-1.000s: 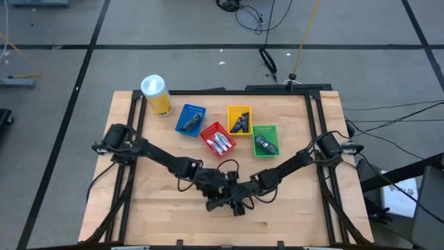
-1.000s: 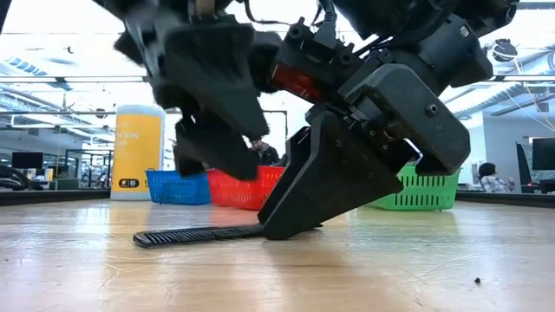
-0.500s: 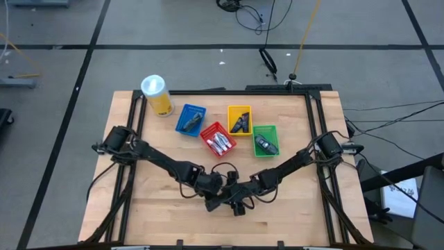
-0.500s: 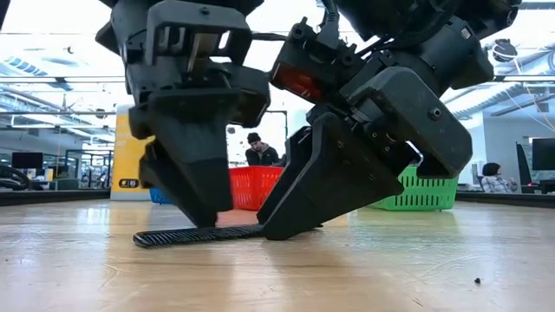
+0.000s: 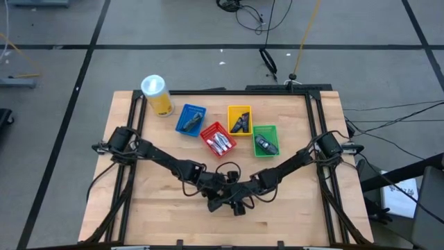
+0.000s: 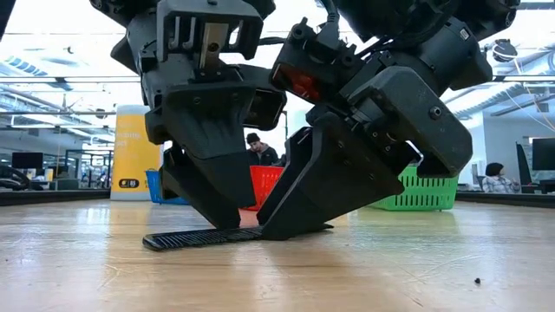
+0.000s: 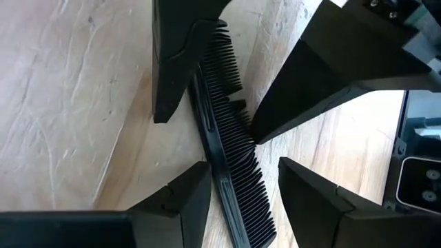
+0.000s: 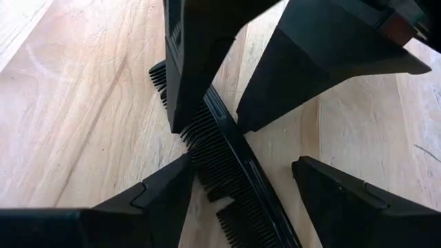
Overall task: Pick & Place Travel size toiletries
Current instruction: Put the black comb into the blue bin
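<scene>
left end effector (image 5: pixel 216 202): fingers apart, low at table | right end effector (image 5: pixel 239 203): fingers apart, alongside

A black comb (image 6: pixel 201 237) lies flat on the wooden table (image 6: pixel 277 269). The left gripper (image 6: pixel 208 186) comes down onto its middle, and the right gripper (image 6: pixel 299 221) rests on the end nearer the green basket (image 6: pixel 425 191). Behind the comb stand a yellow canister (image 6: pixel 134 152), a blue basket (image 6: pixel 156 184) and a red basket (image 6: pixel 264 180). A person (image 6: pixel 257 149) sits beyond them.

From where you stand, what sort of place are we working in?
Likely an open-plan lab or office workspace: a wooden table on a taped floor with loose cables, and a seated person and monitors behind.
</scene>
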Controlling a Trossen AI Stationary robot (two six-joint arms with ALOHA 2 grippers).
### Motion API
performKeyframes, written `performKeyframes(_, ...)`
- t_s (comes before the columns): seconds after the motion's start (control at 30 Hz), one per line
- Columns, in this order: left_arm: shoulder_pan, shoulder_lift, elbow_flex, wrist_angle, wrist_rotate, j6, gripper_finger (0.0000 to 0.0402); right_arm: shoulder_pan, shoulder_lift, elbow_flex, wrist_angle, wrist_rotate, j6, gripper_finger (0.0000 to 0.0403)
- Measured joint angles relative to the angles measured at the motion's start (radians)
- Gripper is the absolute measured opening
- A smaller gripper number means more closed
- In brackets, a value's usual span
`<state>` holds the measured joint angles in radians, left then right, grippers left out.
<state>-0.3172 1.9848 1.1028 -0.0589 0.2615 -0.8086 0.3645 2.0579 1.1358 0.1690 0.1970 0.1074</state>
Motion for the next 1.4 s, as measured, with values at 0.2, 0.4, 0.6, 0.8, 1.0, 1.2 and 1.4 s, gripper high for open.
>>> performKeyframes(0.2, 0.008, 0.001, -0.002, 0.009, 0.049, 0.05, 0.0175, -0.001, 0.0, 0.0, 0.011, 0.0, -0.004, 0.0247)
performKeyframes(0.4, 0.014, 0.004, -0.002, 0.032, 0.135, 0.114, 0.0175, -0.002, 0.0, -0.001, 0.024, -0.04, -0.036, 0.0247)
performKeyframes(0.6, 0.015, 0.006, -0.004, 0.043, 0.185, 0.169, 0.0175, -0.001, 0.002, -0.002, 0.036, -0.051, -0.062, 0.0247)
performKeyframes(0.8, 0.018, 0.01, -0.005, 0.076, 0.209, 0.206, 0.0175, 0.003, 0.003, -0.002, 0.057, -0.07, -0.08, 0.0247)
performKeyframes(1.0, 0.023, 0.011, -0.006, 0.097, 0.223, 0.231, 0.0175, 0.005, 0.004, -0.002, 0.083, -0.099, -0.089, 0.0233)
performKeyframes(1.2, 0.044, 0.006, -0.002, 0.165, 0.294, 0.262, 0.0175, 0.008, 0.004, -0.033, 0.111, -0.105, -0.102, 0.0183)
performKeyframes(1.4, 0.061, 0.003, 0.001, 0.2, 0.348, 0.265, 0.0175, 0.003, 0.002, -0.055, 0.131, -0.1, -0.07, 0.015)
